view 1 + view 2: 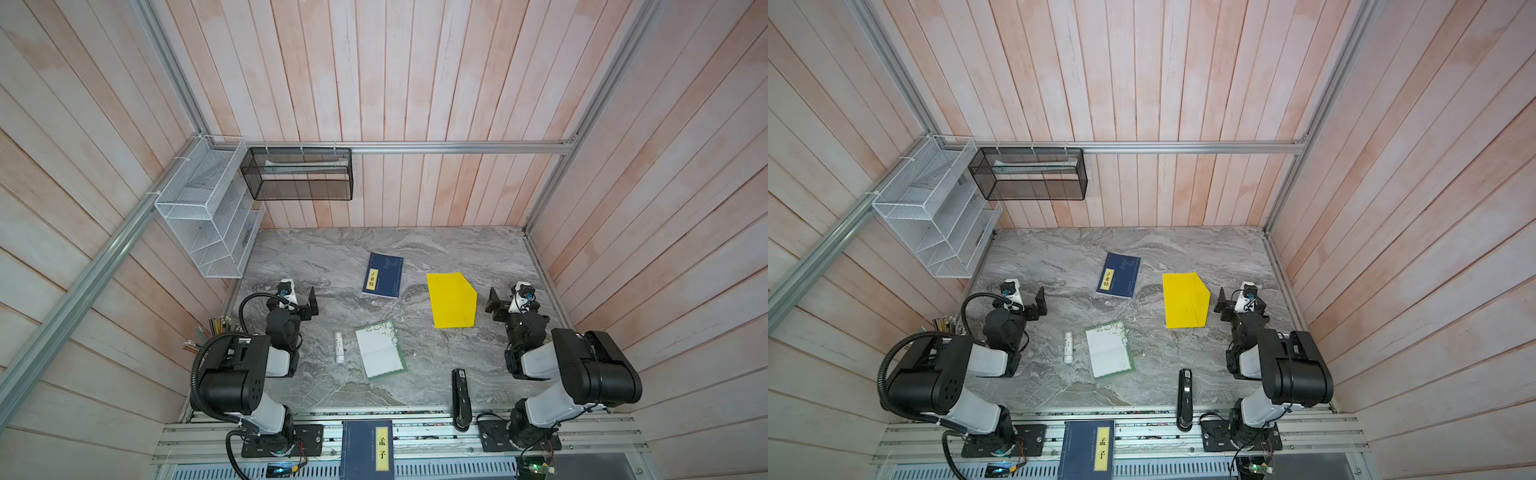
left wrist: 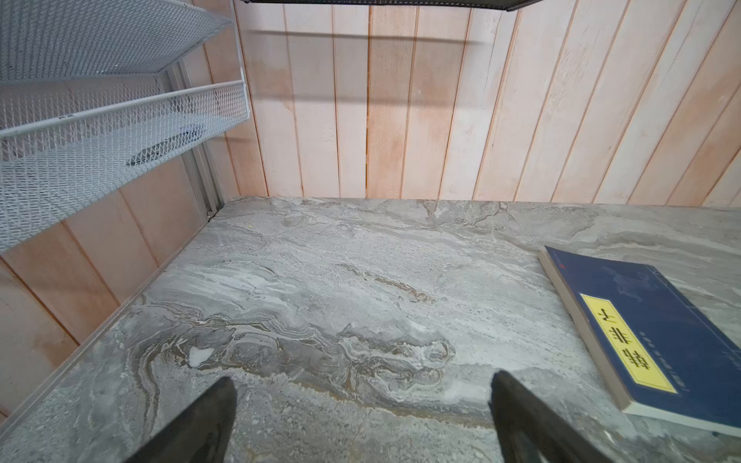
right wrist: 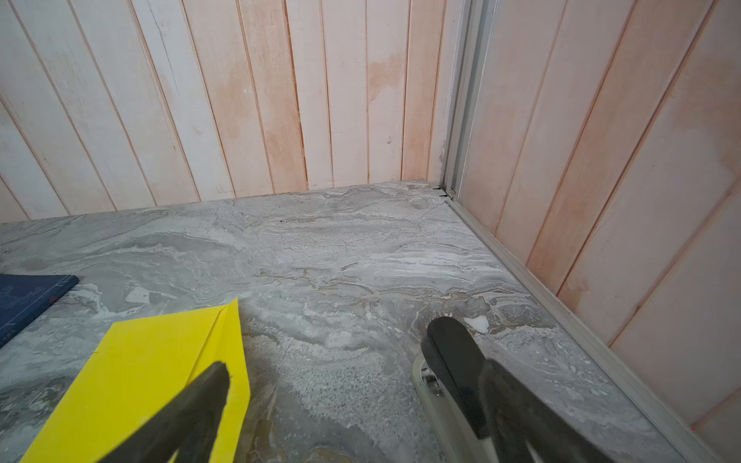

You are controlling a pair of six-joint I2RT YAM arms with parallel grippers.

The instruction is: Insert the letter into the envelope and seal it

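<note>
The letter (image 1: 380, 350) (image 1: 1109, 350), a white sheet with a green speckled border, lies flat near the table's front middle. To its right and farther back, the bright yellow envelope (image 1: 451, 300) (image 1: 1185, 300) lies flat with its trapezoid flap spread toward the right. My right gripper (image 1: 494, 305) (image 3: 357, 368) is open and empty just right of that flap. In the right wrist view one finger overlaps the envelope (image 3: 152, 373) edge. Over bare marble at the left, well apart from the letter, my left gripper (image 1: 311, 303) (image 2: 361, 379) is also open and empty.
A dark blue book (image 1: 383, 275) (image 2: 661, 332) lies at back centre. A white glue stick (image 1: 339, 346) lies left of the letter. A black stapler-like tool (image 1: 460, 399) is near the front right. White mesh rack (image 1: 208, 208) and black mesh basket (image 1: 297, 174) hang on the walls.
</note>
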